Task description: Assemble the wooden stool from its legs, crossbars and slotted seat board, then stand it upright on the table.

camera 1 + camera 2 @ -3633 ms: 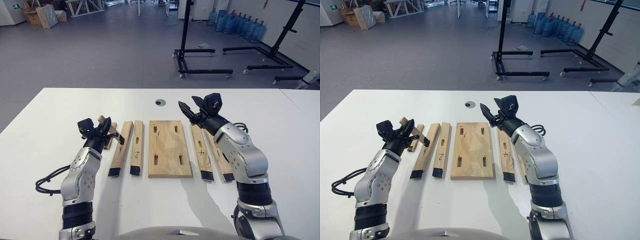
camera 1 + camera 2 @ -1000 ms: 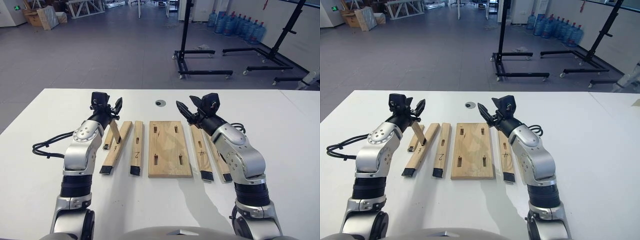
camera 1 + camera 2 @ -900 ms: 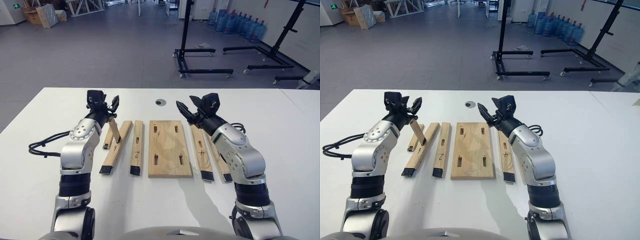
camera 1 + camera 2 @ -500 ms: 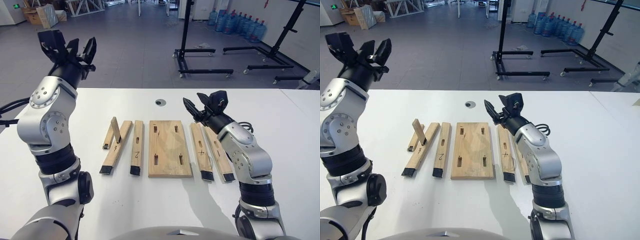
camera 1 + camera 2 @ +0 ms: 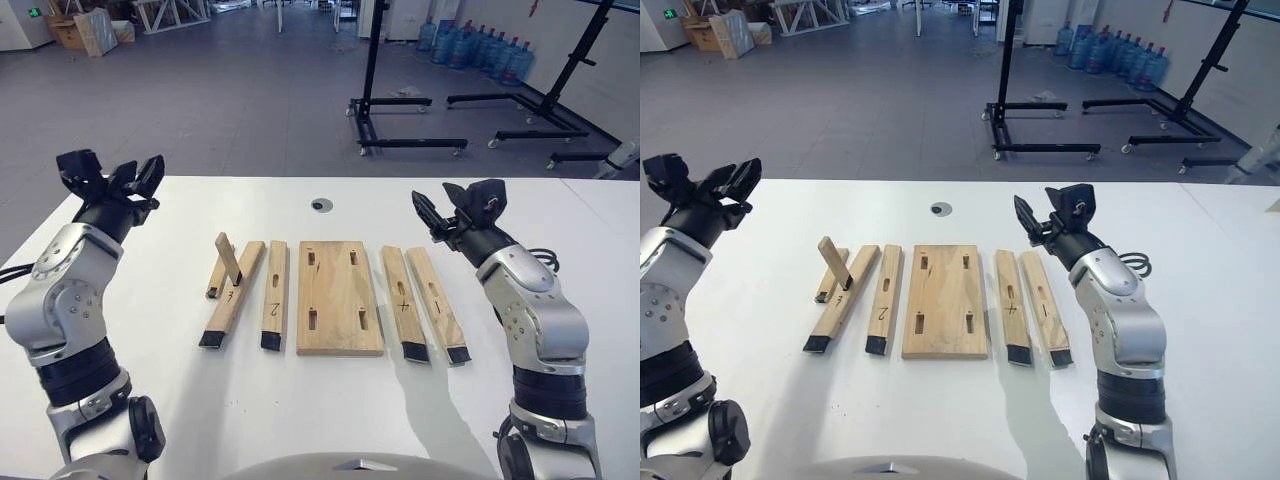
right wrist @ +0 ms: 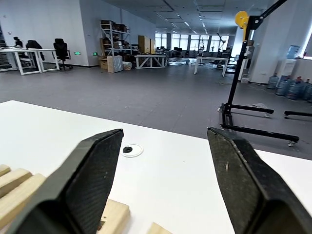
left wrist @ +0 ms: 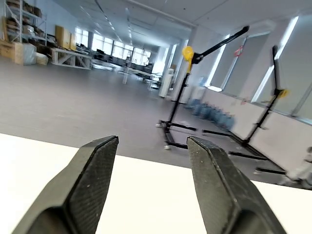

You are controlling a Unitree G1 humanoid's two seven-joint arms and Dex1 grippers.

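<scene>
The slotted seat board (image 5: 340, 296) lies flat at the table's middle. Two legs (image 5: 232, 296) (image 5: 274, 295) lie to its left and two more (image 5: 402, 300) (image 5: 435, 298) to its right, all with dark ends toward me. A short crossbar (image 5: 231, 258) stands upright in the far-left leg's slot, beside another flat piece (image 5: 213, 279). My left gripper (image 5: 135, 170) hangs open above the table's far-left part, holding nothing. My right gripper (image 5: 438, 204) is open beyond the right legs, apart from them. Each wrist view shows spread fingers (image 7: 95, 175) (image 6: 92, 175) around empty air.
A round grommet (image 5: 320, 205) sits in the white table (image 5: 330, 400) behind the board. Black wheeled stands (image 5: 405, 110) and water bottles (image 5: 480, 45) are on the floor beyond the far edge. Bare table lies in front of the parts.
My left arm let go of the crossbar, swung up high, and now hangs over the far left. The right gripper moved right, off the legs.
</scene>
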